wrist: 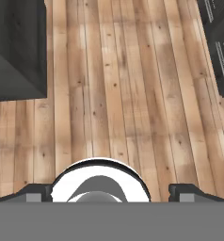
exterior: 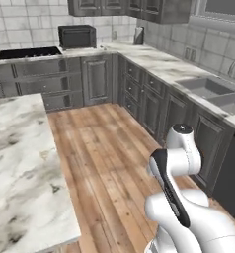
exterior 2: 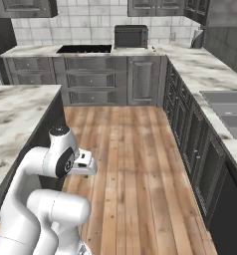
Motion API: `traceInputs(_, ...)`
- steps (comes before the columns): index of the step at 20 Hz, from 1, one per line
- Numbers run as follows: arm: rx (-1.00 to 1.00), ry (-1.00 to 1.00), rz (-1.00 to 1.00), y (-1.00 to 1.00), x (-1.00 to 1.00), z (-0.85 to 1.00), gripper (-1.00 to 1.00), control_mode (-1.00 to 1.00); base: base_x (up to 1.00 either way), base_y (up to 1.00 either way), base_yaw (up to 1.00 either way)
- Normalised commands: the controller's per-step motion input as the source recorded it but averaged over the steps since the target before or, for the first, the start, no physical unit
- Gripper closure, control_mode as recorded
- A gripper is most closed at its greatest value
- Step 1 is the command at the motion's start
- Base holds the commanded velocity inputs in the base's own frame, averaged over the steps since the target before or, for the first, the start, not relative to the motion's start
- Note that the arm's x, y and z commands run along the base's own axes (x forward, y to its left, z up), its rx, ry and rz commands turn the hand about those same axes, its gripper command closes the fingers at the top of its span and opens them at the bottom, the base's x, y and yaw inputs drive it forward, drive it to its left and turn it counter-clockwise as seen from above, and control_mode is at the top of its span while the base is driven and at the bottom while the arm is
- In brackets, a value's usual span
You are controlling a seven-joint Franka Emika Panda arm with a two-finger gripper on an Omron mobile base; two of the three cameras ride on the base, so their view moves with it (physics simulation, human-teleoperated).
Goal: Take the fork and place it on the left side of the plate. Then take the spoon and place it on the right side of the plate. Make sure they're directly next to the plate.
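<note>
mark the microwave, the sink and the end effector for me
microwave (exterior 2: pixel 131 36), right base view, on its dark door front.
sink (exterior: pixel 204 87), left base view, on the near basin's floor.
end effector (wrist: pixel 110 193), hand view, midway between the fingertips.

Wooden floor (exterior: pixel 104 148), marble counters (exterior: pixel 16 163), sink (exterior: pixel 208 89), toaster oven (exterior: pixel 76 36)

We make out no fork, plate or spoon on the marble island top (exterior: pixel 20 163) at our left, nor on the long counter (exterior 2: pixel 200 69) that holds the sink (exterior: pixel 211 91), nor down on the wooden floor (wrist: pixel 123 94).
</note>
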Motion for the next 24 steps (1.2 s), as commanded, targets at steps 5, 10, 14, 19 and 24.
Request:
traceInputs(5,0.00,0.00,0.00,0.00,0.00,0.00,-1.00,1.00,1.00,-0.27,0.11)
traceInputs(10,0.00,0.00,0.00,0.00,0.00,0.00,-1.00,1.00,1.00,-0.06,0.14)
traceInputs(14,0.00,0.00,0.00,0.00,0.00,0.00,-1.00,1.00,1.00,-0.10,0.14)
traceInputs(19,0.00,0.00,0.00,0.00,0.00,0.00,-1.00,1.00,1.00,-0.23,0.09)
traceInputs(24,0.00,0.00,0.00,0.00,0.00,0.00,-1.00,1.00,1.00,-0.33,0.06)
